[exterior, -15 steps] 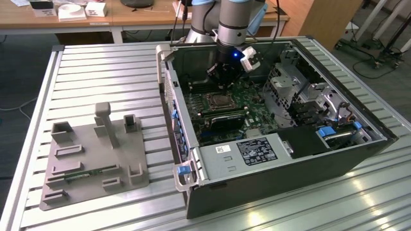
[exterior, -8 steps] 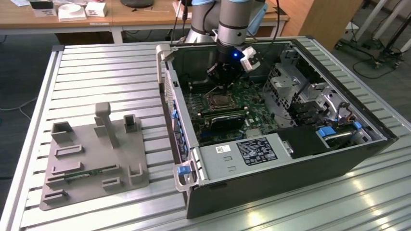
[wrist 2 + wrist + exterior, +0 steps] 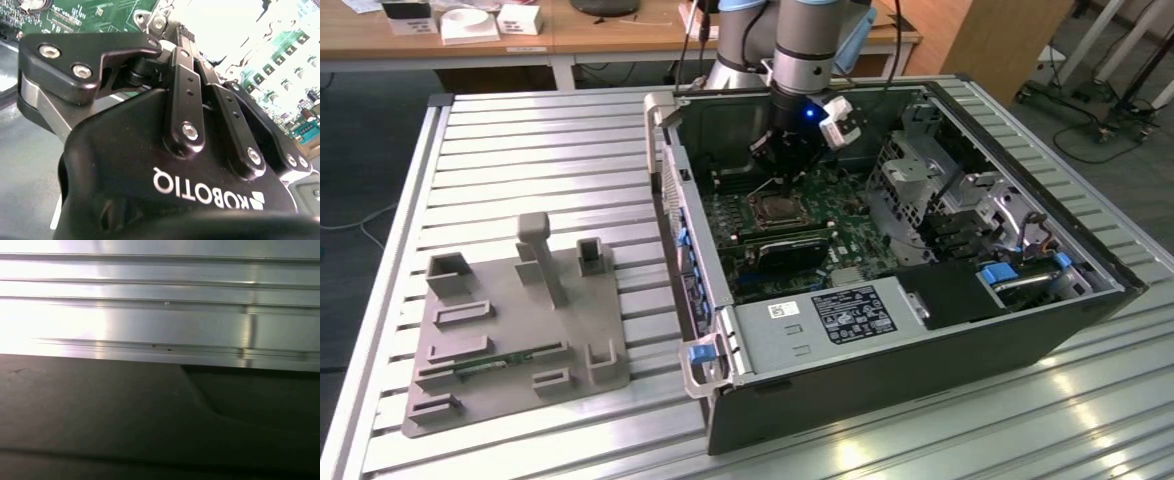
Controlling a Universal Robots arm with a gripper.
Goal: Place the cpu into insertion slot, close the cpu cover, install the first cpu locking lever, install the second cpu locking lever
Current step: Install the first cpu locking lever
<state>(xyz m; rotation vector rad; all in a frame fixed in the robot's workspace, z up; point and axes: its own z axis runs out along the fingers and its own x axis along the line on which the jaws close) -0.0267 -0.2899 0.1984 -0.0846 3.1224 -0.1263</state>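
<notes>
Black end effector [image 3: 781, 165] low inside the computer case [image 3: 1067, 250], above the socket [image 3: 775, 209] (finger state unclear)

So there's an open PC case [image 3: 961, 330] lying on its side on a ribbed metal surface [image 3: 520, 130], taking up the centre and right of the frame. The arm [image 3: 803, 40] drops in from the top centre, and its gripper [image 3: 781, 165] hangs inside the case just above the socket [image 3: 781, 210] on the green motherboard [image 3: 834, 225]. Can't really tell how the fingers are set from here. A grey box with a white label [image 3: 834, 315] sits at the case's lower edge. Lower left, well apart from the case, there's a grey fixture tray [image 3: 520, 330] with slots and posts. A wooden desk [image 3: 587, 30] runs along the top.
</notes>
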